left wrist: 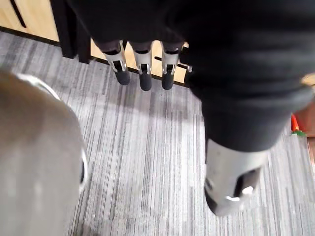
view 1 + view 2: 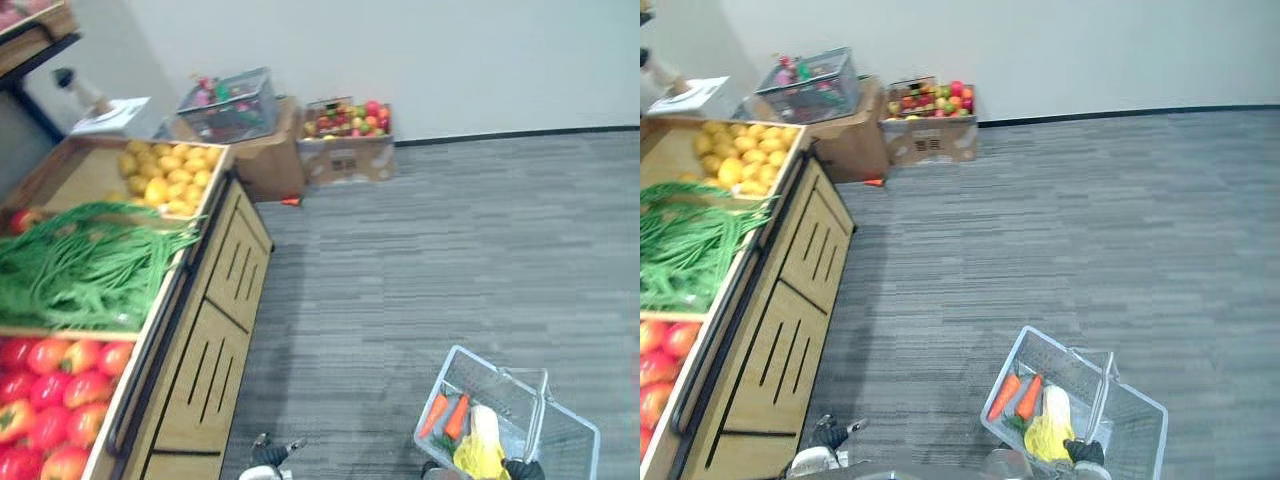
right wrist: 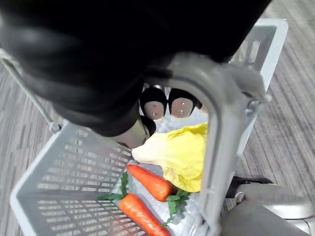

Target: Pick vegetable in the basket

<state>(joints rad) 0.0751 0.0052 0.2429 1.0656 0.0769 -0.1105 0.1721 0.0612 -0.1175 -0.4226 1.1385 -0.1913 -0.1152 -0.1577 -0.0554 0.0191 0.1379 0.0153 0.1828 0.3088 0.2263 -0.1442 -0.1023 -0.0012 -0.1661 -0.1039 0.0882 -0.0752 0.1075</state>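
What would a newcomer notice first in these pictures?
The wooden stand on the robot's left stands out, with red produce, green beans and yellow fruit in its compartments. At lower right, the grey basket holds two carrots and a pale cabbage, its handle gripped by the right hand. The left hand hangs open over the carpet.

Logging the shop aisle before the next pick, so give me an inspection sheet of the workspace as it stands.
Surface: grey striped carpet.
Job's things: grey basket holding two carrots and a pale cabbage.
Clutter: small red-orange item on the carpet by the boxes.
Hands: left hand hangs open; right hand, fingers curled round the handle.
Cables: nothing seen.
Surroundings: wooden stand with green beans, yellow fruit, red produce; fruit boxes by the wall.
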